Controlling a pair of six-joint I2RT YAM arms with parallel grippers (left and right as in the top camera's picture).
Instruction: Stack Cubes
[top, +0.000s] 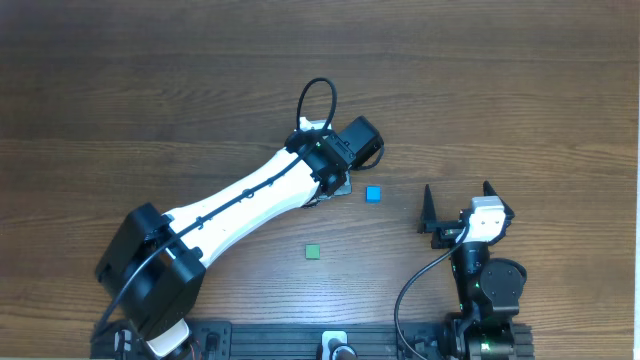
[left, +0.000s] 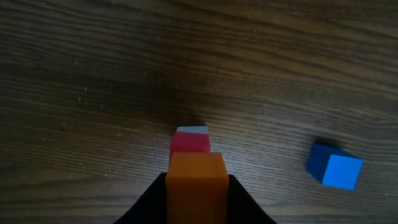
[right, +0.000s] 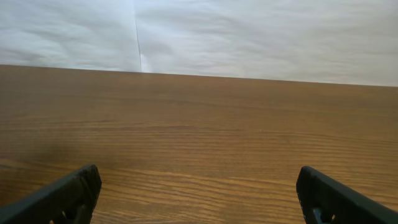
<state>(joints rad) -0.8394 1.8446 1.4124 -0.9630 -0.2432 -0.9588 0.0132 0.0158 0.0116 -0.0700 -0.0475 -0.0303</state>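
Cropped at the edge in your left pincer (left: 196, 194), the orange cube (left: 196, 169) hides most of the red cube (left: 189, 143) beyond.

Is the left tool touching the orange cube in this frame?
Touching. The left wrist view shows the orange cube wedged between the left tool: its two fingers sit flush against the cube's sides, with no gap.

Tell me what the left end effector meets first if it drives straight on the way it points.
The orange cube in the left end effector would likely touch the red cube just ahead; depth unclear.
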